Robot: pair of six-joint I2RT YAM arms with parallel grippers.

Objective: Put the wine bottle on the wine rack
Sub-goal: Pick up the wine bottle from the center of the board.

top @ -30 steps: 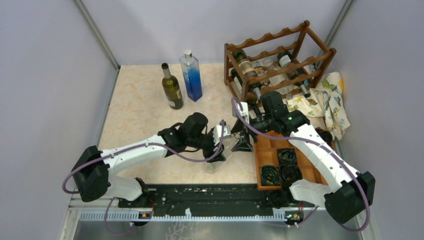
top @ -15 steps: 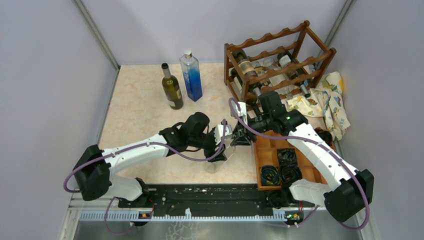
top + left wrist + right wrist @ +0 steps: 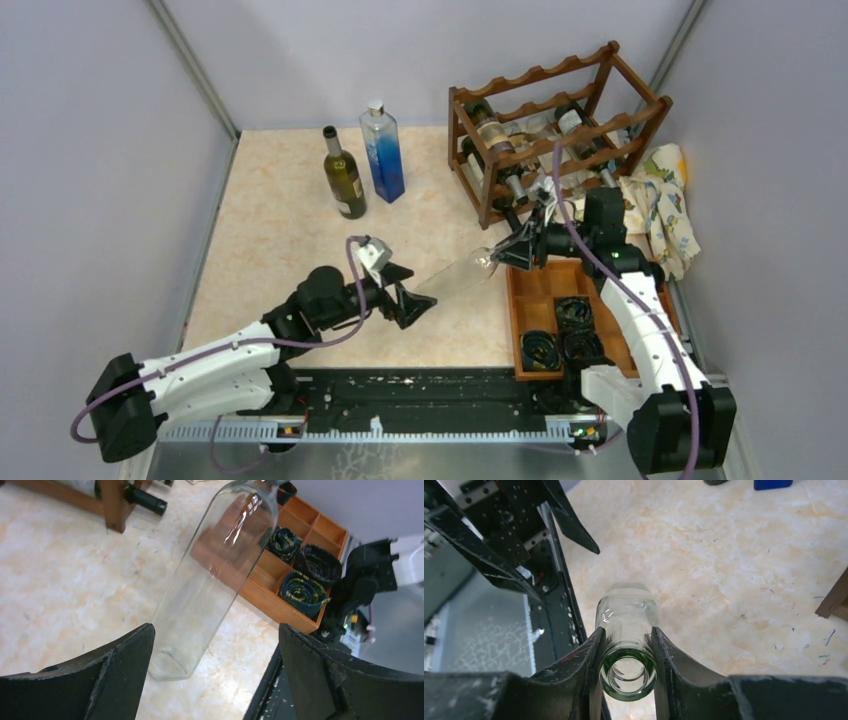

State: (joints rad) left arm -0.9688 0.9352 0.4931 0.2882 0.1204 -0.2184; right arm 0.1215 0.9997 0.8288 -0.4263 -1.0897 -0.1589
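Observation:
The wine bottle (image 3: 455,275) is clear, empty glass and lies tilted, its neck up to the right and its base well above the tabletop. My right gripper (image 3: 512,252) is shut on its neck just below the mouth, as the right wrist view (image 3: 626,645) shows, with the bottle (image 3: 628,611) reaching away from it. My left gripper (image 3: 408,303) is open and empty, just behind the bottle's base; in the left wrist view (image 3: 215,628) its jaws stand wide apart, clear of the bottle (image 3: 215,575). The dark wooden wine rack (image 3: 560,75) stands at the back right, holding several bottles.
A dark green bottle (image 3: 344,178) and a blue-tinted bottle (image 3: 383,150) stand at the back centre. A wooden compartment tray (image 3: 528,290) with rolled dark items lies under the right arm. A patterned cloth (image 3: 660,205) lies right of the rack. A rack post (image 3: 114,510) shows at the left wrist view's top.
My left gripper has let go of the bottle, opened and risen a little. My right gripper has carried the bottle's neck right and back toward the rack.

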